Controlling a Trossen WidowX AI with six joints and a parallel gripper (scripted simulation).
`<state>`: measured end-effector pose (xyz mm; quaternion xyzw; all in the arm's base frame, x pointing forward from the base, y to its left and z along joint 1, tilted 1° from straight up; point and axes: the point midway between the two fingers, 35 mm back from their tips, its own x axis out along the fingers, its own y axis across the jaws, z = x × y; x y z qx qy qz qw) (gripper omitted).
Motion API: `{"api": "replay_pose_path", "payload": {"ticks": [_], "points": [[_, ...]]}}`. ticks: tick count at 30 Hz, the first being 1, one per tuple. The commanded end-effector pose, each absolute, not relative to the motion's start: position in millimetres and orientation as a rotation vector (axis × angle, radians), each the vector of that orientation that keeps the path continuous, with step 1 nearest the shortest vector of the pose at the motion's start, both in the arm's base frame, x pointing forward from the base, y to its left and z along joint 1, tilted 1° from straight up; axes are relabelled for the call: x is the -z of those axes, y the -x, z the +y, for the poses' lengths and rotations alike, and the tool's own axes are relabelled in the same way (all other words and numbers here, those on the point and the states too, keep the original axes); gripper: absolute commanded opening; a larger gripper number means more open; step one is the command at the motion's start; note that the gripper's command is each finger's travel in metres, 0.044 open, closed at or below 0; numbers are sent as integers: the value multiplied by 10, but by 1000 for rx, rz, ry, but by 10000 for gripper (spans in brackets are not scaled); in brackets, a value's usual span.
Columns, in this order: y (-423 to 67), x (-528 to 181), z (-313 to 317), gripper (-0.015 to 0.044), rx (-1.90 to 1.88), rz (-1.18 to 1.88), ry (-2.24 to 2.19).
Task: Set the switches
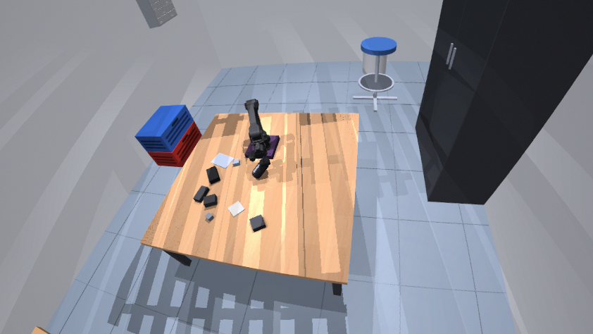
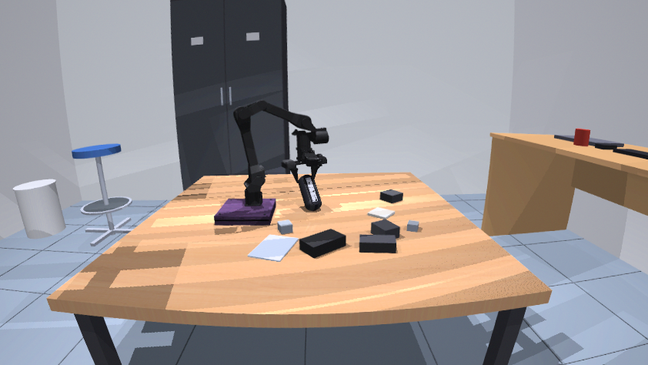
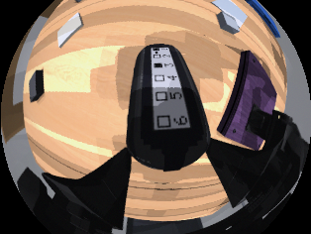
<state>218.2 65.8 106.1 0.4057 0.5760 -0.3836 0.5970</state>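
Observation:
The dark controller unit (image 1: 260,169) (image 2: 312,205) (image 3: 165,144) is tilted steeply, with its underside turned towards the wrist camera. My gripper (image 2: 305,177) (image 3: 168,147) is shut on its upper end, one finger on each side. Whether its lower end touches the bench cannot be told. The white label (image 2: 311,188) (image 3: 170,109) is readable in the wrist view: squares 1 and 3 are filled; squares 2, 4, 5 and 6 are empty. The rocker switches face away and are hidden.
The purple arm base (image 2: 245,212) (image 3: 253,94) stands beside the unit. Several dark blocks, one a black block (image 1: 213,175) (image 2: 322,243), lie on the bench (image 1: 323,199) (image 2: 217,281). A white sheet (image 1: 222,160) (image 2: 273,248) and a small grey cube (image 1: 236,162) (image 2: 285,226) lie near the base.

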Motion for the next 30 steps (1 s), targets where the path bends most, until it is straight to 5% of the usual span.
{"api": "replay_pose_path", "payload": {"ticks": [1,30], "points": [[-2147,-996,652,338,911,1338,-938],[-2093,-825,801,338,910,1339,-939]]}}
